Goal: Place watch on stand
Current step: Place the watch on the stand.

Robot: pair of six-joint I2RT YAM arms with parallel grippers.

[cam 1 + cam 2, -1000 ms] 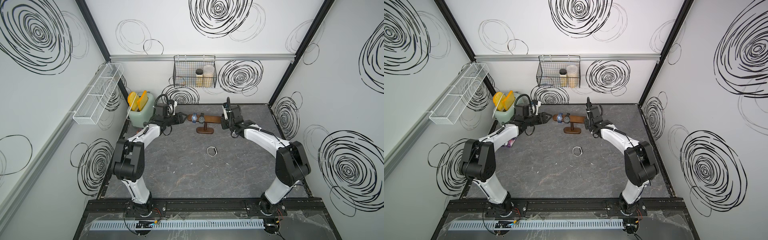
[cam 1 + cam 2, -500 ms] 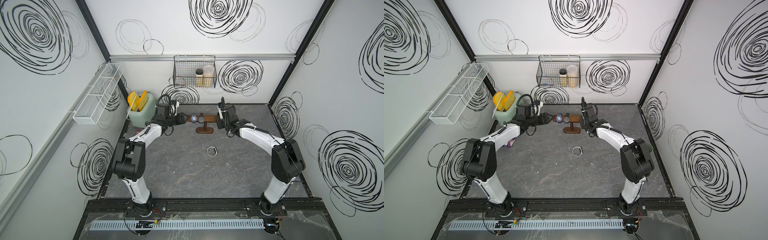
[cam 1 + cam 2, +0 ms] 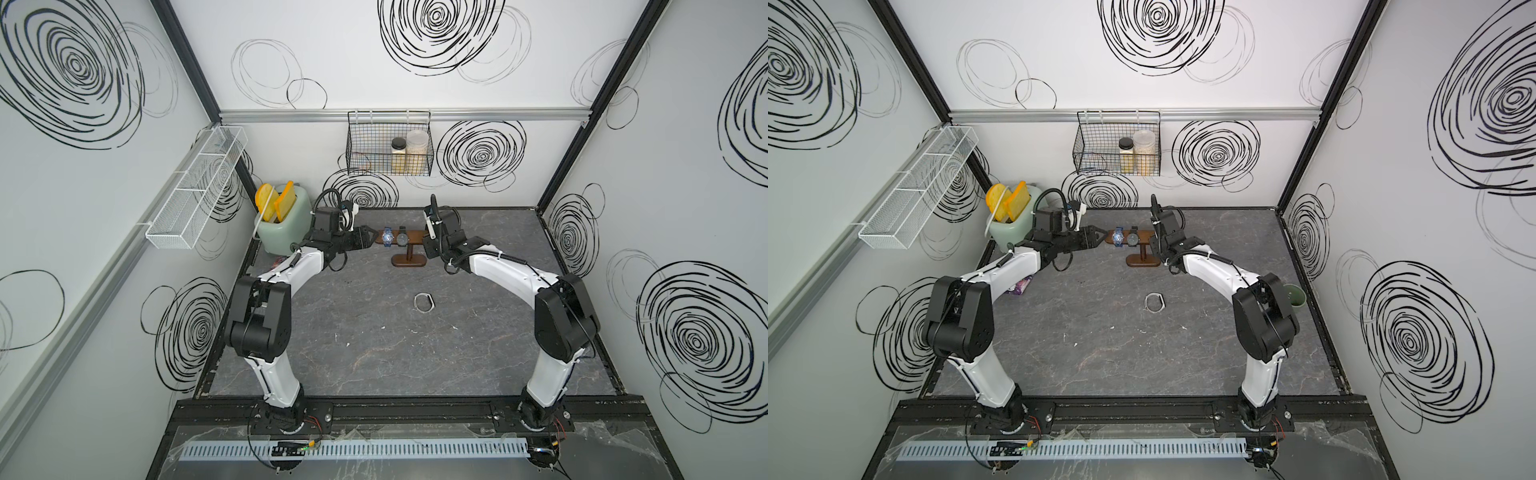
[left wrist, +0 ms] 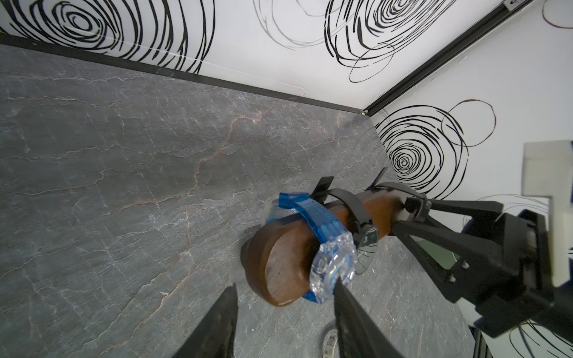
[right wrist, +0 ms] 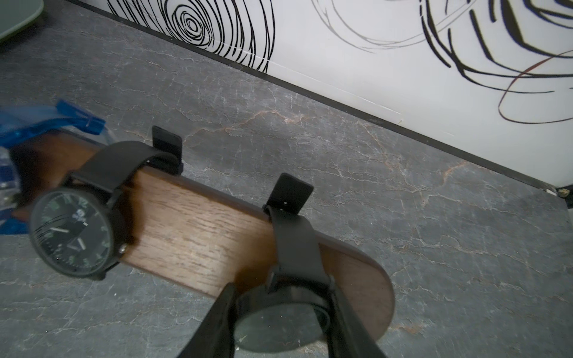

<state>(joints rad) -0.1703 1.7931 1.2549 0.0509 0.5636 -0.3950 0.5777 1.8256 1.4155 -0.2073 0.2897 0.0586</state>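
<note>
We see the stand [image 3: 409,259] at the far middle of the table [image 3: 353,340], its bar running left to right. Our right gripper [image 5: 282,288] is clamped on the case of a black watch [image 5: 280,325], whose strap loops over the bar's right end. A dark-dial watch [image 5: 74,235] sits around the bar's middle, and a blue watch [image 4: 333,269] around its left part. Our left gripper [image 4: 285,286] hangs just left of the bar's left end, jaws spread and grasping nothing, one jaw tip close by the blue watch. A white band [image 3: 424,302] lies nearer on the table, well apart from the stand.
</note>
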